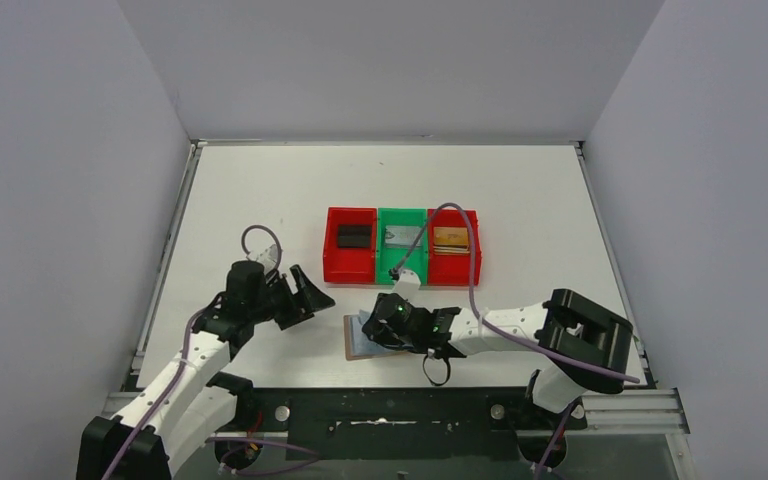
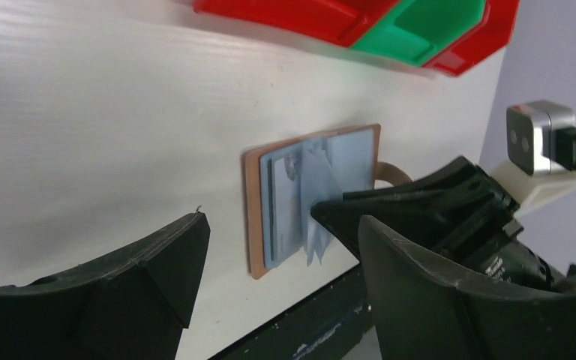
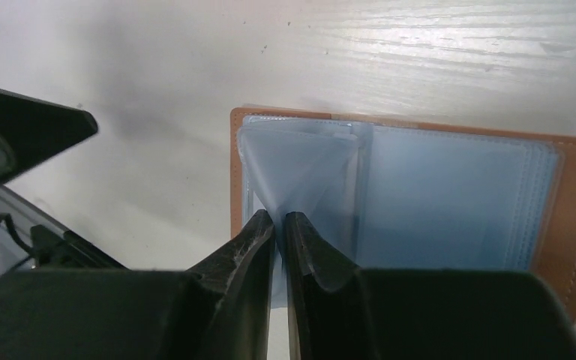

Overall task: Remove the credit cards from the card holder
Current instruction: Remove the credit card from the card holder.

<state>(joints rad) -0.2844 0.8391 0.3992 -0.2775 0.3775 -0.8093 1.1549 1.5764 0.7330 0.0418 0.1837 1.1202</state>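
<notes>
The tan card holder (image 1: 354, 343) lies open on the table near the front edge, its grey-blue sleeves facing up (image 3: 450, 195). My right gripper (image 3: 279, 217) is shut on one translucent blue sleeve leaf (image 3: 300, 169) and holds it lifted off the holder's left half. The top view places that gripper (image 1: 385, 325) over the holder. My left gripper (image 1: 305, 295) hovers open just left of the holder (image 2: 253, 225), holding nothing. A black card (image 1: 352, 237), a silver-grey card (image 1: 401, 236) and a gold-tan card (image 1: 449, 238) lie in the bins. A pale card shows in the sleeves.
Three joined bins stand behind the holder: a red one (image 1: 332, 250), a green one (image 1: 401, 213) and another red one (image 1: 477, 250). A purple cable (image 1: 472, 270) arcs over the right bin. The table's dark front rail (image 1: 390, 410) runs just below the holder.
</notes>
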